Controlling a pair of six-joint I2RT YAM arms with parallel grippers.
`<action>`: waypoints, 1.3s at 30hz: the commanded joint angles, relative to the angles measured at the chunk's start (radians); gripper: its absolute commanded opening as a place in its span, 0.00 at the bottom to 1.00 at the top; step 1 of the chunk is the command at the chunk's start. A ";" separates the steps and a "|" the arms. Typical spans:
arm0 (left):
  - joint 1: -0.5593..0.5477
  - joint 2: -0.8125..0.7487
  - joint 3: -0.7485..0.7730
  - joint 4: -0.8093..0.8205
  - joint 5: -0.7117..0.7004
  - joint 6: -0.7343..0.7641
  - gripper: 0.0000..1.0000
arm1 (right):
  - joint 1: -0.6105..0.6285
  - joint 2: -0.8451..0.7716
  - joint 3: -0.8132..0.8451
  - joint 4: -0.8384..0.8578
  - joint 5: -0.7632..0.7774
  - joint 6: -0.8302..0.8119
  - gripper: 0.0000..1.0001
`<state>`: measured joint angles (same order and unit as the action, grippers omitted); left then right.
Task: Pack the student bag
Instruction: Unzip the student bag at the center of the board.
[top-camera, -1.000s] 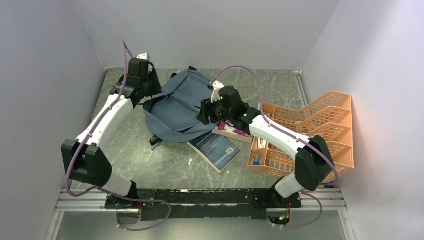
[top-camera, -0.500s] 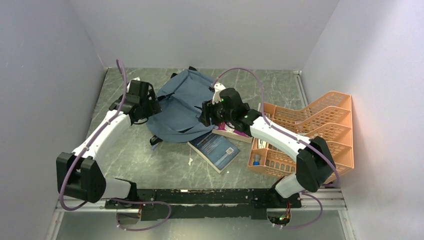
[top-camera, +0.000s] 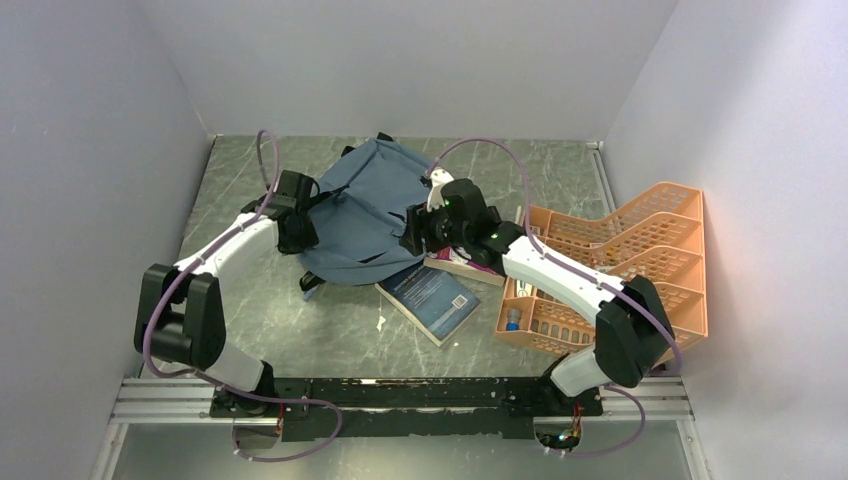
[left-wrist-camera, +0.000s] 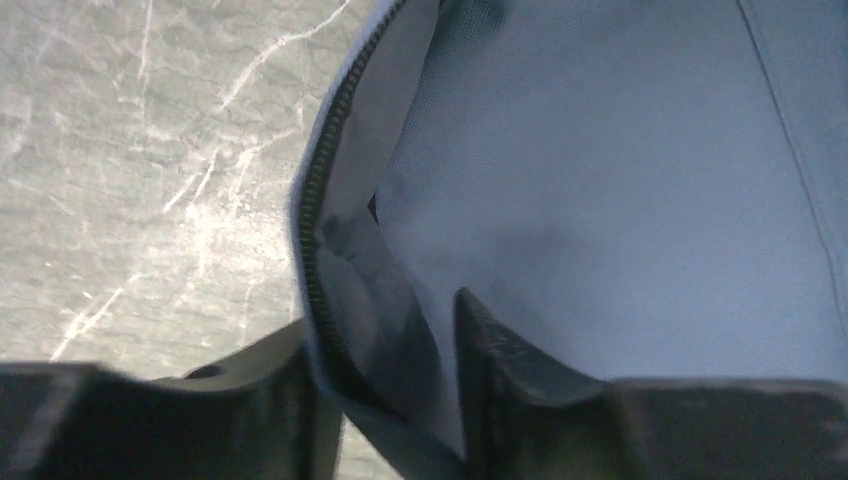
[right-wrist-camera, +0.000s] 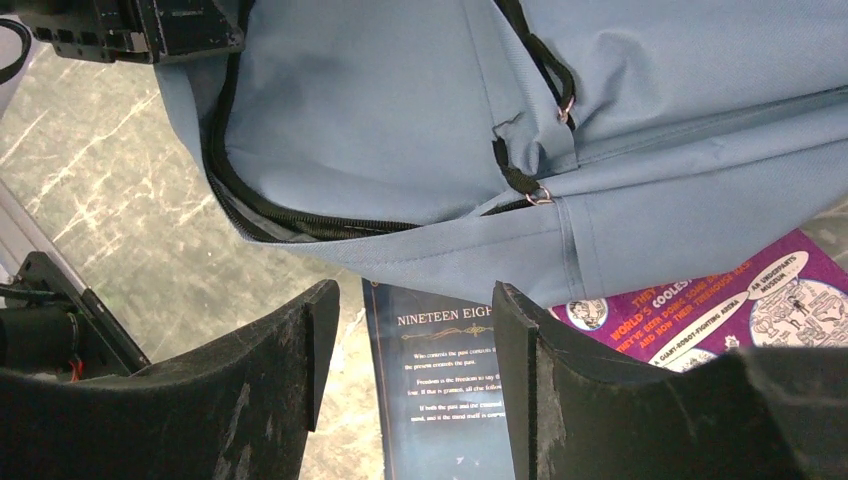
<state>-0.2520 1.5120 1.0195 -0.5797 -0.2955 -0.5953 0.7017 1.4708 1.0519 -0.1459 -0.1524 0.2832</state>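
The student bag (top-camera: 365, 205), slate blue with black zips, lies crumpled at the middle back of the table. My left gripper (top-camera: 300, 228) is low at its left edge. In the left wrist view the left gripper (left-wrist-camera: 385, 340) is open, and its jaws straddle the bag's zip edge (left-wrist-camera: 318, 200) and a fold of fabric. My right gripper (top-camera: 412, 228) hovers at the bag's right front corner. It stands open over a dark blue book (right-wrist-camera: 440, 400), with nothing between its fingers (right-wrist-camera: 310, 340). The bag's near edge (right-wrist-camera: 400, 100) covers the top of that book.
The dark blue book (top-camera: 432, 298) lies in front of the bag. A purple book (top-camera: 462, 262) lies beside it, partly under the right arm. An orange mesh tray organiser (top-camera: 640, 265) stands at the right, with a small bottle (top-camera: 512, 322) in its near compartment.
My left arm has swung from the back left down to the bag's left edge, and the lifted fabric has dropped. Its jaws opened wide, then narrowed around the edge. The right arm has barely moved.
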 joint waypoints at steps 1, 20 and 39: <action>0.007 -0.012 0.064 0.032 0.000 0.016 0.36 | 0.000 -0.049 -0.016 0.005 0.020 0.002 0.61; 0.014 0.079 0.348 0.365 0.220 0.306 0.05 | 0.005 0.041 0.018 0.061 -0.102 0.025 0.62; 0.055 0.096 0.103 0.572 0.260 0.406 0.05 | 0.029 0.356 0.404 0.006 0.072 -0.024 0.69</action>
<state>-0.1982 1.6360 1.1282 -0.1085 -0.0776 -0.2089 0.7280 1.7203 1.3025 -0.1249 -0.1734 0.2882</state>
